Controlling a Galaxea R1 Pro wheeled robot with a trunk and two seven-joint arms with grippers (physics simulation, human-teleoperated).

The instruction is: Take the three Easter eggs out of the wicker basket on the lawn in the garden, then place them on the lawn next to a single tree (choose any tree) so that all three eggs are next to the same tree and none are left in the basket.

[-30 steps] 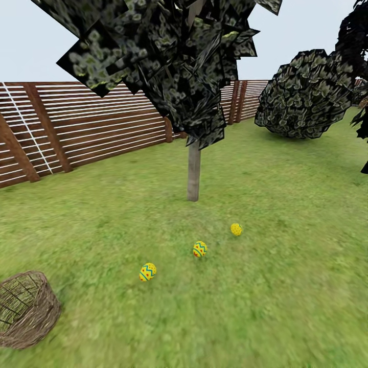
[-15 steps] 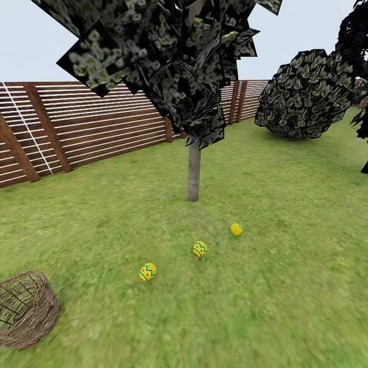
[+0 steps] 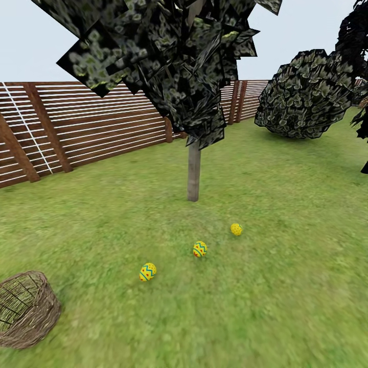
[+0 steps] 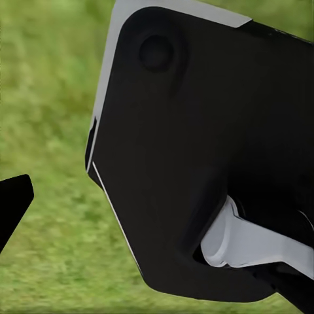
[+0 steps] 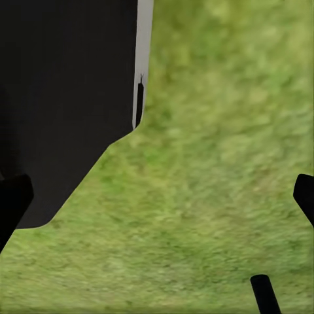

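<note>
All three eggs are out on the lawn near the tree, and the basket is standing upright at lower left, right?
Yes: the wicker basket stands upright in the head view. The three eggs are on the lawn near the tree.

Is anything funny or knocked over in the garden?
No. The wicker basket stands upright on the lawn, and no egg shows inside it. The three Easter eggs lie apart in a loose line on the grass, leading toward the tree. Nothing looks broken.
</note>
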